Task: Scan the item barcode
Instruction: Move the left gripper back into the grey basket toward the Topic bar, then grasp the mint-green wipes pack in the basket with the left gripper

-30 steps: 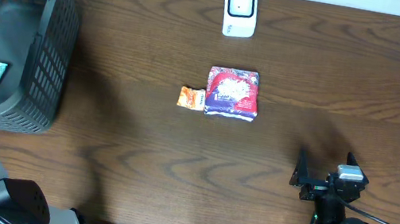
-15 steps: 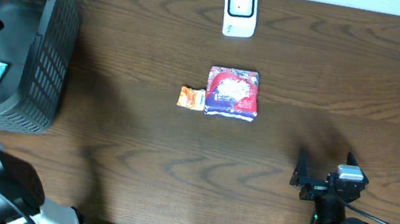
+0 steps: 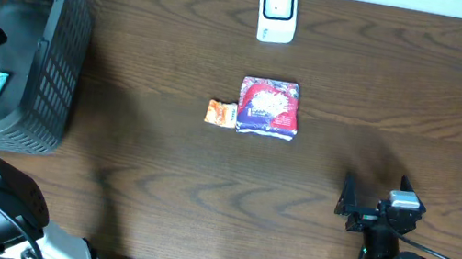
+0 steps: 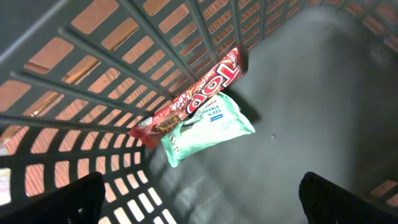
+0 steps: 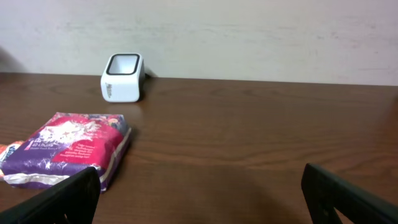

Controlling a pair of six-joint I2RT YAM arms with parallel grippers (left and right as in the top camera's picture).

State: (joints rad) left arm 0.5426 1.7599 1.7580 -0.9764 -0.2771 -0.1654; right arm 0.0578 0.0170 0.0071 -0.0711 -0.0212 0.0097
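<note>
Placement of the scanner [image 3: 277, 11] at the far edge of the table [image 3: 421, 104], window facing up and forward, leaves the middle of the table free for presenting a barcode.

Candidates for scanning lie in two places. A purple and red packet [image 3: 269, 108] lies flat mid-table, a small orange sachet [image 3: 221, 113] just beside its left edge, both near the scanner. A red candy bar [image 4: 193, 96] and a pale green wipes pack [image 4: 208, 124] rest against the inner wall of the basket [image 3: 54, 74], the bar touching the pack.

The left gripper [image 4: 199, 183] hangs inside the basket above those two, jaws released and spread wide, holding nothing. This pose suits a descent onto either one; which is intended cannot be told.

The right gripper [image 5: 200, 173] sits low near the front edge, jaws likewise released and empty, aimed over bare table to the right of the packet and scanner. No barcode is visible on any item.
</note>
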